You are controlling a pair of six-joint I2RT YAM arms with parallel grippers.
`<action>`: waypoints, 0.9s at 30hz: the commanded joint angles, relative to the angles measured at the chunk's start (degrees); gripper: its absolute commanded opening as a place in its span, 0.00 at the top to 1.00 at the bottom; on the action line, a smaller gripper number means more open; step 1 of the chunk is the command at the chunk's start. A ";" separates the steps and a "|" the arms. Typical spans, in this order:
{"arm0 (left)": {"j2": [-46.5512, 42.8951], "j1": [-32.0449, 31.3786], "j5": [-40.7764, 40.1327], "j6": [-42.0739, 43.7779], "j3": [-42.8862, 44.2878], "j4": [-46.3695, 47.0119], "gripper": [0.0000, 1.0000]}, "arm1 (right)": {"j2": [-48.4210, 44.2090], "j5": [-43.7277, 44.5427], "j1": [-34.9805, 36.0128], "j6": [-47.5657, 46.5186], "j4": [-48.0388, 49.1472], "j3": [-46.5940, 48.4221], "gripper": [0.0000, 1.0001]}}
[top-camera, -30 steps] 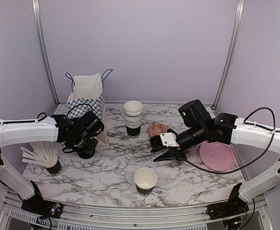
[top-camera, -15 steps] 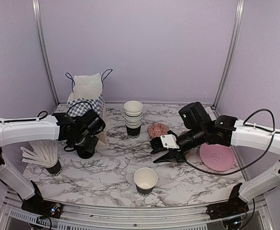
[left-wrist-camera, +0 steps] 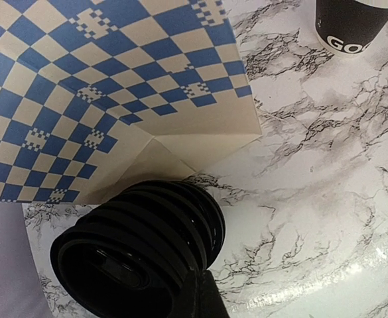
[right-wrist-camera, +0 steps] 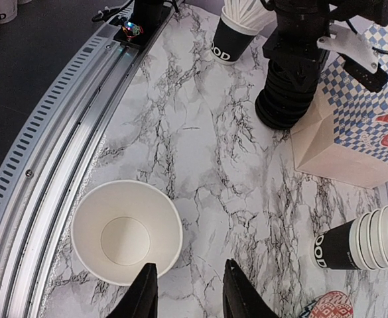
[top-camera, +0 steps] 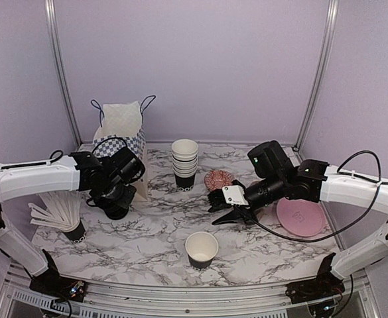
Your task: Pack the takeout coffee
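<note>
The takeout coffee is an open black paper cup [top-camera: 201, 249] with a white inside, standing lidless near the table's front edge; it also shows in the right wrist view [right-wrist-camera: 126, 232]. My right gripper [top-camera: 228, 212] hovers just right of it and behind it, open, with only bare marble between its fingertips [right-wrist-camera: 190, 295]. A stack of black lids [top-camera: 118, 207] stands beside the paper bag [top-camera: 122, 140]. My left gripper [top-camera: 116, 196] is down on that stack. Its fingers [left-wrist-camera: 199, 295] are pressed together at the rim of the top lid [left-wrist-camera: 140, 248].
The blue-checked bag [left-wrist-camera: 114, 86] stands open at the back left. A stack of white-rimmed cups [top-camera: 184, 164] is mid-table, with a small red patterned dish [top-camera: 218, 179] beside it. A pink plate [top-camera: 301, 216] lies right, and a cup of white stirrers [top-camera: 64, 220] stands far left.
My left gripper has closed at the top of the lid stack and its wrist has shifted slightly left. The right arm has held still.
</note>
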 commanded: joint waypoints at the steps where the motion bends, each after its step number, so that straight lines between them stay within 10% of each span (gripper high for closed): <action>1: -2.49 0.06 0.87 -0.73 1.68 -2.83 1.00 | -0.17 -0.24 -0.18 0.73 1.12 0.27 0.68; 9: -3.27 0.12 -1.91 -2.61 2.40 -5.52 0.99 | -0.08 -0.27 -0.26 0.86 1.03 0.54 0.68; 20: -5.32 8.17 -5.71 -8.51 3.55 -11.33 0.59 | -0.43 0.03 -0.24 0.83 1.10 0.24 0.68; 27: -3.33 11.13 -4.42 -6.98 2.31 -10.64 0.55 | -0.60 0.26 -0.23 0.84 1.67 -0.32 0.68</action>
